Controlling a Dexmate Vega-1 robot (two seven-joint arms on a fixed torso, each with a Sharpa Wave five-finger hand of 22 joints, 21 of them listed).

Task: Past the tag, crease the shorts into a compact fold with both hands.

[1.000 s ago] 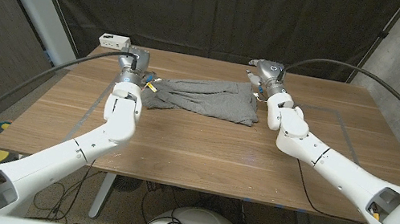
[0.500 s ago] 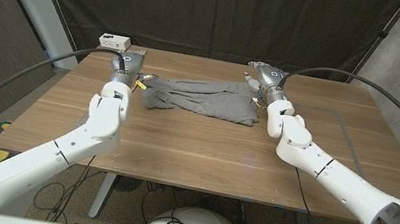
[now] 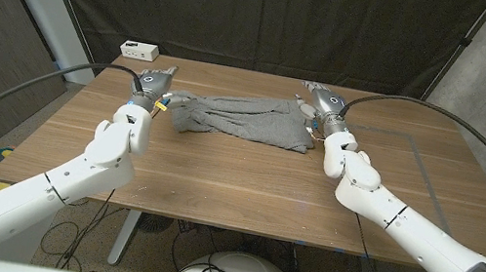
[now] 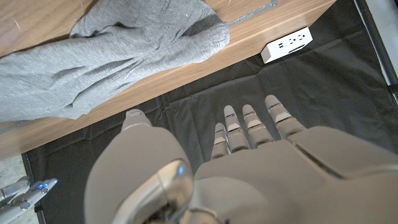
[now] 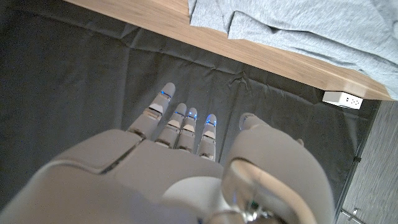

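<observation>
Grey shorts [image 3: 241, 118] lie spread and rumpled across the far middle of the wooden table [image 3: 236, 175]. They also show in the left wrist view [image 4: 118, 56] and the right wrist view [image 5: 298, 25]. My left hand [image 3: 155, 82] is at the shorts' left end and holds nothing, its fingers [image 4: 249, 127] straight. At the right end is my right hand [image 3: 326, 101], its fingers [image 5: 180, 124] also straight with nothing in them. I cannot tell whether either hand touches the cloth.
A white power strip [image 3: 140, 49] sits at the table's far left corner, also seen in the wrist views [image 4: 286, 43] [image 5: 342, 98]. Grey tape lines [image 3: 417, 157] mark the tabletop. A black curtain [image 3: 264, 11] hangs behind the table.
Both forearms have swung outward and the hands have shifted slightly at the shorts' ends. The cloth lies as before.
</observation>
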